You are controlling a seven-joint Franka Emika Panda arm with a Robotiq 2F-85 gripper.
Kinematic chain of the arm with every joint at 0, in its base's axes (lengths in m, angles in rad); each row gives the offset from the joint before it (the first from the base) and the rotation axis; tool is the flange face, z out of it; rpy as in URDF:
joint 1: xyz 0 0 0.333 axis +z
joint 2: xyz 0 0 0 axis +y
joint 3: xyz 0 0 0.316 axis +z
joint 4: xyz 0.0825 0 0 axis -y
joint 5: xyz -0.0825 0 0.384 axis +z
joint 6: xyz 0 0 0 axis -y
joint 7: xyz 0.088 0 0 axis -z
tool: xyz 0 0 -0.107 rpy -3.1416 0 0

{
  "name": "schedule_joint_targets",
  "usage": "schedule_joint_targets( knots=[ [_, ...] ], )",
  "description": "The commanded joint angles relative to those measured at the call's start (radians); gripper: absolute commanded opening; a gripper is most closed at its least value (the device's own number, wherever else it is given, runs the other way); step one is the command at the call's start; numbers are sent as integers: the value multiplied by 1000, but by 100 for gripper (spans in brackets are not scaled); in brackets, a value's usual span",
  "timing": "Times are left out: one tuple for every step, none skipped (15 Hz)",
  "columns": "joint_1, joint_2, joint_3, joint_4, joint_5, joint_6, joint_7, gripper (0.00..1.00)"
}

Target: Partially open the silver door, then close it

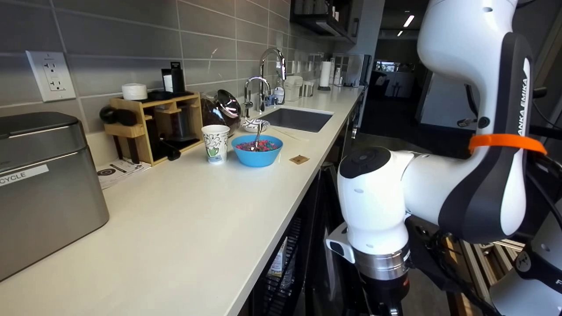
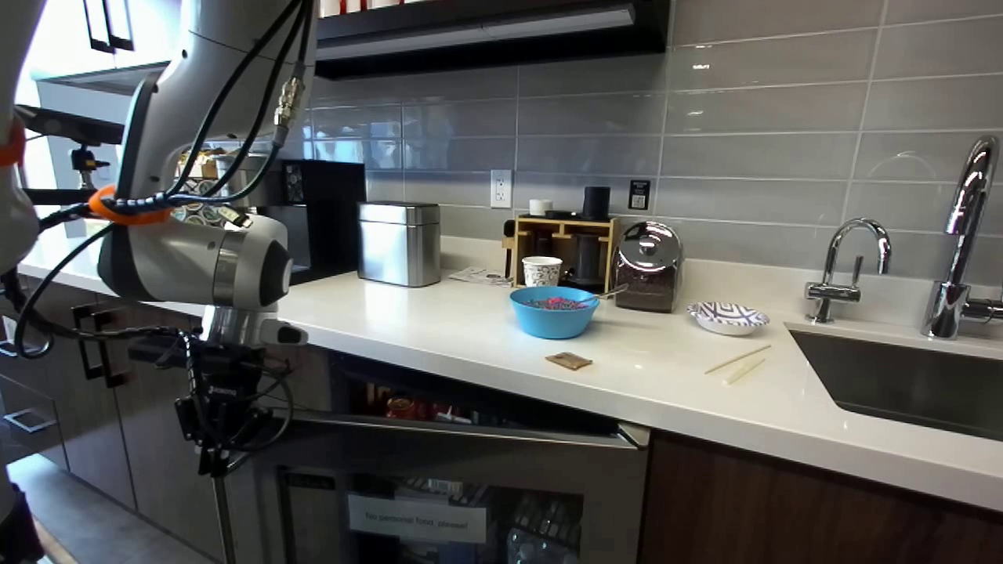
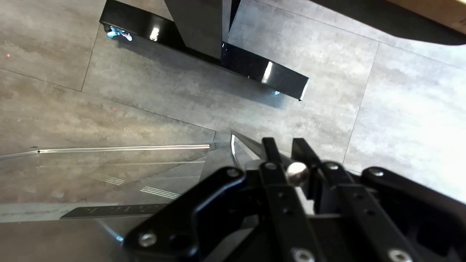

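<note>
The pincer (image 3: 284, 144) over there grips the handle (image 2: 223, 517) near its top, I'd guess because the ajar door (image 2: 470, 454) swings easiest from its free edge.

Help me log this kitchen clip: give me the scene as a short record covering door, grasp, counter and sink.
Task object: silver door, partly open
Text on it: sign at its window reads "No personal food, please!"
Grasp: hand closed around the door handle
On the counter: blue bowl with a utensil in it, paper cup, brown packet, patterned bowl, metal bin
Plumbing: sink, taller faucet, shorter faucet
Task stage: opened, not yet closed
</note>
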Motion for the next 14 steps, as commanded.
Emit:
schedule_joint_targets(
  knots=[
    [-89,45,9,0,-35,-76,-28,3],
    [-95,47,13,0,-46,-74,-18,3],
    [-103,52,19,-1,-54,-75,-12,3],
    [-111,56,23,-1,-63,-74,-6,3],
    [-117,59,27,-2,-70,-76,1,3],
    [-123,64,31,-2,-78,-79,8,3],
    [-130,69,36,-2,-86,-81,11,3],
    [-135,72,39,-2,-92,-84,16,3],
    [-139,74,42,-2,-98,-85,27,3],
    [-141,74,43,-3,-101,-73,52,3],
    [-141,75,42,-3,-104,-58,75,3],
    [-132,68,35,-2,-118,-25,120,3],
    [-123,61,29,-2,-133,2,159,3],
    [-117,58,25,-1,-136,25,201,3]
  ],
)
